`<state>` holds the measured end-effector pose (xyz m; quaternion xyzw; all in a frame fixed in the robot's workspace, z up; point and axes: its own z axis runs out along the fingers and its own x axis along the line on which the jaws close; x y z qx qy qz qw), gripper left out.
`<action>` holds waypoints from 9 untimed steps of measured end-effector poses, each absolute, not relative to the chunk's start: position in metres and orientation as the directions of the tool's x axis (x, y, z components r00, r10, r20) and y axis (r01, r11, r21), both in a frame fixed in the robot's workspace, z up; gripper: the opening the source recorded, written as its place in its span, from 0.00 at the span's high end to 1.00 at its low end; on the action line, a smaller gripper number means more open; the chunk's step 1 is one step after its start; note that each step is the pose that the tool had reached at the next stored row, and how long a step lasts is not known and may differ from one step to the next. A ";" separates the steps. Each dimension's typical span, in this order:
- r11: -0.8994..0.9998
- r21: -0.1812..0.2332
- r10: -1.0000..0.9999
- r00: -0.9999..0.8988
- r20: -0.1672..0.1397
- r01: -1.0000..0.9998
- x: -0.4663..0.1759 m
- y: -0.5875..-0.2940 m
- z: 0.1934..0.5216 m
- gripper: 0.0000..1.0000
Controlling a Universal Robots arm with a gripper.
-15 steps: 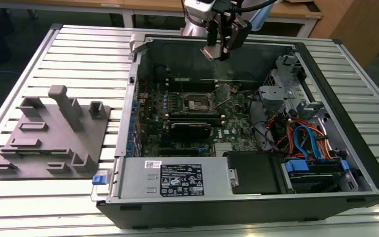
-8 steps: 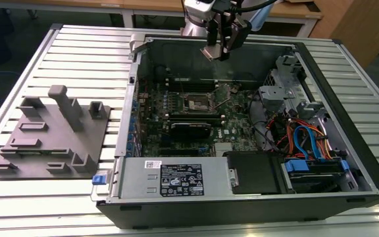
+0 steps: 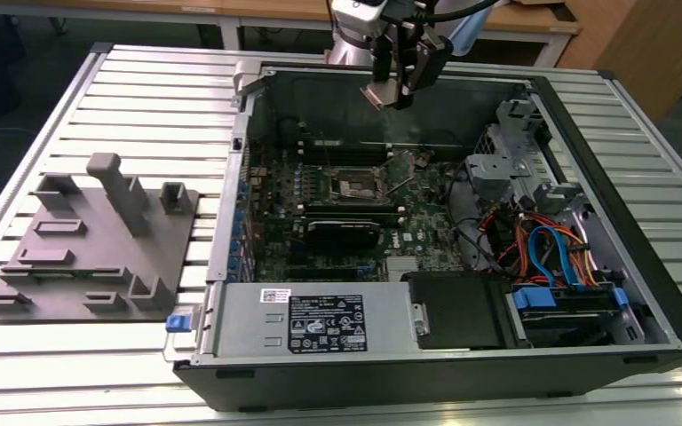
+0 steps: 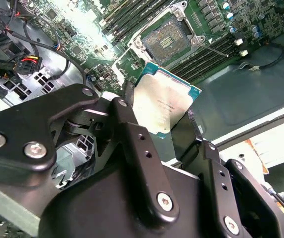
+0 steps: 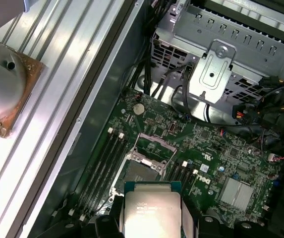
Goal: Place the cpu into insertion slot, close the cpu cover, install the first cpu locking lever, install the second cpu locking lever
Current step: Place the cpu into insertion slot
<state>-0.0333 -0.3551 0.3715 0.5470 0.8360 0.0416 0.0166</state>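
The cpu [image 3: 379,95] hangs above the inside of the open computer case, with my gripper [image 3: 396,89] shut on it. In both wrist views the cpu [image 4: 164,101] [image 5: 151,208] shows its pale silver top, held by its edges between the black fingers [image 4: 127,116]. The insertion slot [image 3: 357,184] [image 4: 169,39] [image 5: 142,172] lies open on the green motherboard, well below the chip, with its dark centre bare. The cpu cover [image 3: 403,167] [image 5: 156,142] stands tilted up at the slot's edge.
The case [image 3: 625,231] rests on a slatted metal table [image 3: 139,89]. A grey fixture block [image 3: 92,240] sits at the exterior view's left. Inside the case are a power supply [image 3: 305,324], a black heatsink [image 3: 341,232], a drive cage [image 5: 216,74], cables [image 3: 543,248] and memory slots [image 5: 102,168].
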 end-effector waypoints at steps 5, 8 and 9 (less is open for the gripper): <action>0.359 0.088 0.932 -0.362 0.018 0.929 -0.033 -0.355 0.371 0.46; 0.310 0.088 0.950 -0.312 0.017 0.947 -0.033 -0.355 0.371 0.46; 0.293 0.088 0.955 -0.296 0.017 0.952 -0.033 -0.355 0.371 0.46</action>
